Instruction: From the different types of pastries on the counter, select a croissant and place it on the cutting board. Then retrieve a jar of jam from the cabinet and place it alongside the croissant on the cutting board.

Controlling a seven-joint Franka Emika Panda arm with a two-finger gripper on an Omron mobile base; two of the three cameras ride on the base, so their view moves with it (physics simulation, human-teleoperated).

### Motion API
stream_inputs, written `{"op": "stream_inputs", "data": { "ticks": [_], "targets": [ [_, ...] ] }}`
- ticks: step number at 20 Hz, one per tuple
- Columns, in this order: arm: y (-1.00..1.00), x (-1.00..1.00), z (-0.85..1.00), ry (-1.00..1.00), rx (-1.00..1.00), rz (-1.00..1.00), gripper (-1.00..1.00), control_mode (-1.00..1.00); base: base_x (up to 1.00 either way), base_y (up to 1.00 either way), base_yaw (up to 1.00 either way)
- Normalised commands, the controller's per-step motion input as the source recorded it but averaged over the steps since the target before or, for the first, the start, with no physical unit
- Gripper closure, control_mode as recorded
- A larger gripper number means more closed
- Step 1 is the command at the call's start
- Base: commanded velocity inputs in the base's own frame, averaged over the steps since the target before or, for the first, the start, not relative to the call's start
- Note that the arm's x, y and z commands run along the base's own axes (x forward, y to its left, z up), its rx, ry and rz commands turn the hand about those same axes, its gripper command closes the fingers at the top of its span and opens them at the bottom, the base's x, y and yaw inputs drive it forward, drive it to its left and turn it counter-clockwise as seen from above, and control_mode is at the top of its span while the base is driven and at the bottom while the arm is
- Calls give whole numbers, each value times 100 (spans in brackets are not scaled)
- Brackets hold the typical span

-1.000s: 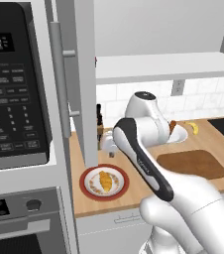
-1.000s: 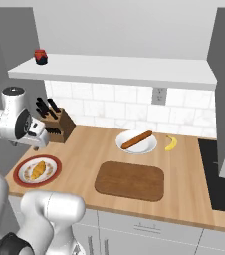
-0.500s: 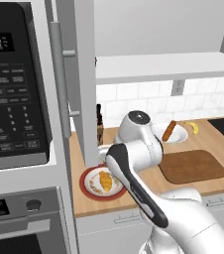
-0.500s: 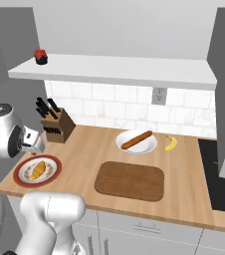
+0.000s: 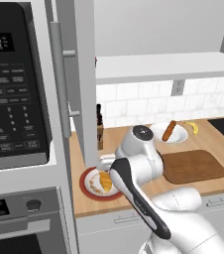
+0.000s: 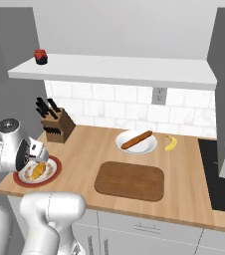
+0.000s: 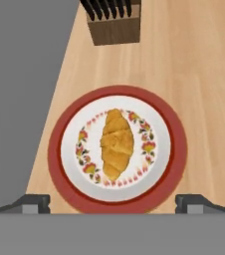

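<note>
Over last second we swung gripper (image 6: 35, 155) down to lower left of right base view, above croissant (image 7: 117, 144) on red-rimmed plate (image 7: 176, 149). Fingers spread wide, nothing held. Cutting board (image 6: 129, 180) bare, centre frame; grasp comes next.

Matt wooden counter (image 7: 194, 74), glossy ceramic-looking plate (image 7: 174, 149).
</note>
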Motion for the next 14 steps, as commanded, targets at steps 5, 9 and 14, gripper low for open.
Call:
{"op": "stream_inputs", "data": {
  "ticks": [5,9,14],
  "targets": [
    [0,17,-33,0,2,0,-100,-100,0,0,0],
    [0,21,-39,0,1,0,-100,-100,0,0,0],
    [0,34,-38,0,0,0,-100,-100,0,0,0]
  ]
}}
